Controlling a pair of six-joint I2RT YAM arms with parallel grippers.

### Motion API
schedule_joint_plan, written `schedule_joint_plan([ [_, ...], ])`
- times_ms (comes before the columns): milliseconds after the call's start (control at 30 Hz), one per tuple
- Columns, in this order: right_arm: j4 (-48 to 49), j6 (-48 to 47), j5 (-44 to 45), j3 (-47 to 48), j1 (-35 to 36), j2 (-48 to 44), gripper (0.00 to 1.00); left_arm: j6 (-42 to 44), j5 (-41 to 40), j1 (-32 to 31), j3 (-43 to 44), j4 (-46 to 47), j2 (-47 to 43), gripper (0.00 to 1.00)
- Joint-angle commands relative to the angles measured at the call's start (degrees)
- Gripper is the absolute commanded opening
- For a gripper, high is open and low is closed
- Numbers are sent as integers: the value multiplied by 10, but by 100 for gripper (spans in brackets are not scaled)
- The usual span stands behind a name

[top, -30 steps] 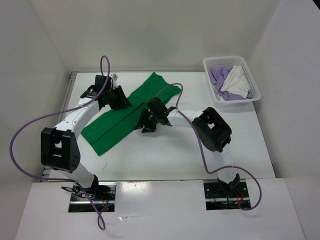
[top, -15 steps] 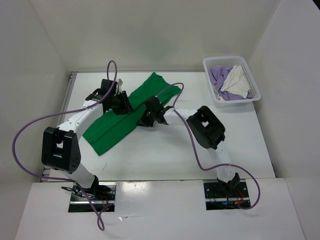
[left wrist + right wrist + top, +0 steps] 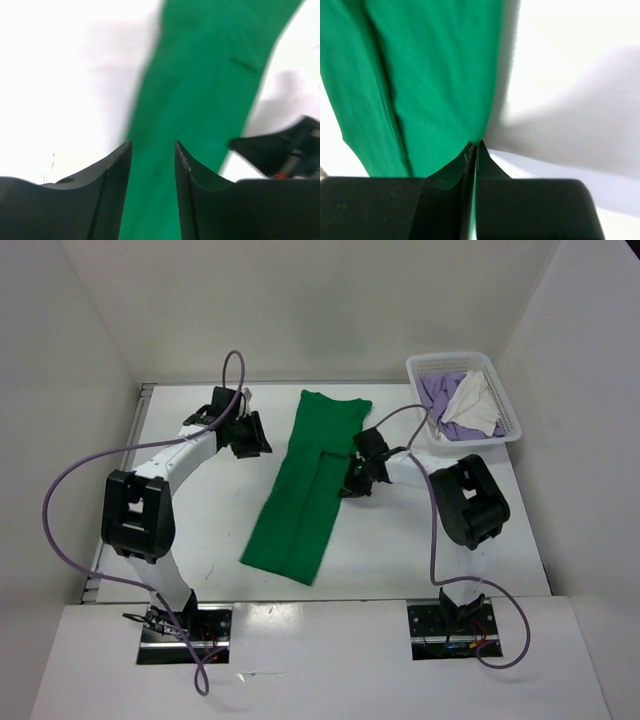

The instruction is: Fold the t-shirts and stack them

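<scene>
Between my two claws, on the white surface (image 3: 420, 540), lies the green t-shirt (image 3: 305, 490), folded lengthwise into a long strip that runs from the far side back toward my bases. From above, my right claw (image 3: 358, 472) sits at the strip's right edge, toward its far half, but that view is too small to tell me how the jaws stand. My right wrist camera settles it: the jaws are pressed together with the edge of the green cloth pinched at their tips (image 3: 473, 146), and a lengthwise fold line shows in the cloth just beyond them. My left claw (image 3: 248, 433) is off to the strip's left, near its far end and apart from the cloth. Its wrist camera shows the jaws standing apart with nothing between them, the green strip lying on the surface ahead, and a dark blurred shape at the strip's other edge. Only the overhead view shows what lies beyond and to the right of my right claw: a white mesh basket (image 3: 430, 362) holding the crumpled lavender t-shirt (image 3: 437, 395) with the cream t-shirt (image 3: 475, 405) on top.
</scene>
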Motion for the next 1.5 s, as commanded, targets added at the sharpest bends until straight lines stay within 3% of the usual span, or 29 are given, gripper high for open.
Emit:
schedule_joint_plan([
  [0,-92,-108,-24,-18,-40,-36,1,8,-4,-11,36,29,48,48],
  [100,-113,-133,-24,-13,-67,-36,4,8,1,-16,79,36,101,53],
  [167,-123,-140,-30,-3,-73,-42,16,3,21,-16,115,43,138,56],
  [200,-128,-140,-30,2,-82,-42,31,3,36,-16,127,43,149,58],
  [300,-128,-146,-30,8,-88,-73,41,-2,36,-16,182,57,189,60],
  [400,-135,-151,-52,8,-95,-78,38,-2,42,-22,241,52,246,58],
  [500,-124,-151,-80,8,-95,-84,29,12,29,-22,319,28,305,55],
  [533,-118,-151,-87,2,-95,-94,20,12,20,-22,331,28,317,55],
  [667,-112,-146,-102,-5,-95,-115,9,-2,15,-22,411,21,401,54],
  [800,-129,-160,-112,-11,-95,-120,8,-7,31,-22,539,-13,484,51],
  [967,-145,-176,-107,-16,-100,-131,9,-20,42,-27,654,-11,547,25],
  [1067,-157,-176,-107,-16,-100,-145,10,-27,11,-22,672,6,554,12],
  [1267,-168,-186,-112,-16,-100,-146,14,-67,-45,14,672,19,539,4],
  [1300,-168,-186,-112,-21,-100,-151,14,-73,-46,20,672,19,539,5],
  [1333,-168,-186,-117,-21,-100,-151,14,-73,-36,28,672,26,533,13],
  [1433,-163,-178,-123,-34,-100,-157,21,-59,-31,28,621,36,483,50],
  [1467,-149,-171,-131,-44,-100,-163,23,-53,-24,28,589,48,463,56],
])
